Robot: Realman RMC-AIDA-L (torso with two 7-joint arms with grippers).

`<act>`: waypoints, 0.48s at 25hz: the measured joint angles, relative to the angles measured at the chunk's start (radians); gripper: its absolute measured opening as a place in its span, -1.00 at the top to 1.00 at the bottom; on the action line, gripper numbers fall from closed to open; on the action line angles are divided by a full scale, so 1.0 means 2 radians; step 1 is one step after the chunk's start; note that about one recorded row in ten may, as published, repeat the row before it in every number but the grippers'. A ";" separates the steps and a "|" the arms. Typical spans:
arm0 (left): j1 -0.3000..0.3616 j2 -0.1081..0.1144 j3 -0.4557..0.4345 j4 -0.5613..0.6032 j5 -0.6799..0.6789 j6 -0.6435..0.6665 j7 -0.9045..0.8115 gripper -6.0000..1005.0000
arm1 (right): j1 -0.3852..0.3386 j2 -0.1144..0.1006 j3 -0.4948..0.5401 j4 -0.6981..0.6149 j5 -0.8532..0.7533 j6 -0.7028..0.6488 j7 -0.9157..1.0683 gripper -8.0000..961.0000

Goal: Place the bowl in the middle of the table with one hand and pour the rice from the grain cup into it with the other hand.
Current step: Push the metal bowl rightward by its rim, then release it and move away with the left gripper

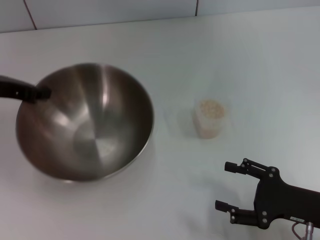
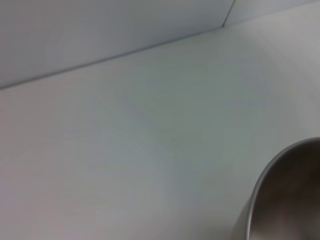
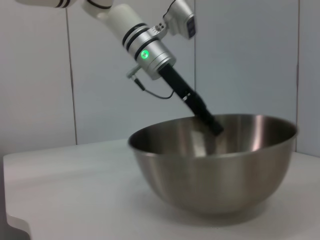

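The left claw [image 1: 45,93] is clamped on the bowl [image 1: 85,122] rim, to position it. The right claw [image 1: 227,186], fingers apart, waits near the grain cup [image 1: 210,118].

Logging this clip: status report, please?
Left pincer shut on bowl rim. Right pincer open, near side, short of grain cup. Rice unpoured. Nothing between.
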 joint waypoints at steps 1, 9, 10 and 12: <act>-0.008 0.001 -0.004 -0.006 -0.001 -0.001 0.001 0.93 | 0.000 0.000 0.000 0.000 0.000 0.000 0.000 -0.70; -0.090 0.009 -0.005 -0.117 0.012 -0.056 0.024 0.92 | 0.002 0.000 -0.001 -0.004 0.000 -0.001 0.000 -0.70; -0.094 0.007 -0.005 -0.122 0.020 -0.064 0.024 0.92 | 0.001 0.000 0.000 -0.005 0.000 -0.001 0.000 -0.70; -0.096 0.005 -0.005 -0.124 0.027 -0.071 0.024 0.92 | 0.001 0.001 0.000 -0.006 0.000 -0.001 0.000 -0.70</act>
